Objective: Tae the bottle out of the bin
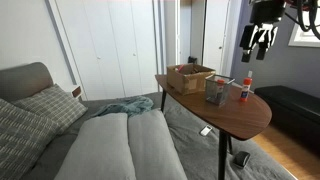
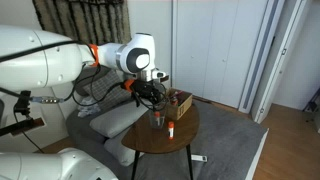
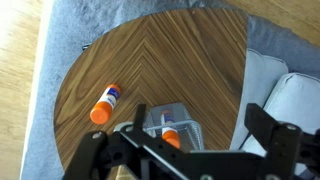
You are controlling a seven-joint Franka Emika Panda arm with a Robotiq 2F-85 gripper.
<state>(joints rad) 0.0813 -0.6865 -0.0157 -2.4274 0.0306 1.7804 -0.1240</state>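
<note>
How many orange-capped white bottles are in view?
2. The first bottle sits inside the grey bin; the second bottle stands on the table beside it. The cardboard box interior is partly hidden, so more could be there.

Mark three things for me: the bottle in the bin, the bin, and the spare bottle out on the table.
bottle in the bin (image 3: 170, 135), wrist view, orange cap end.
bin (image 3: 188, 122), wrist view, grey side wall.
spare bottle (image 3: 105, 103), wrist view, mid-body next to the cap.
</note>
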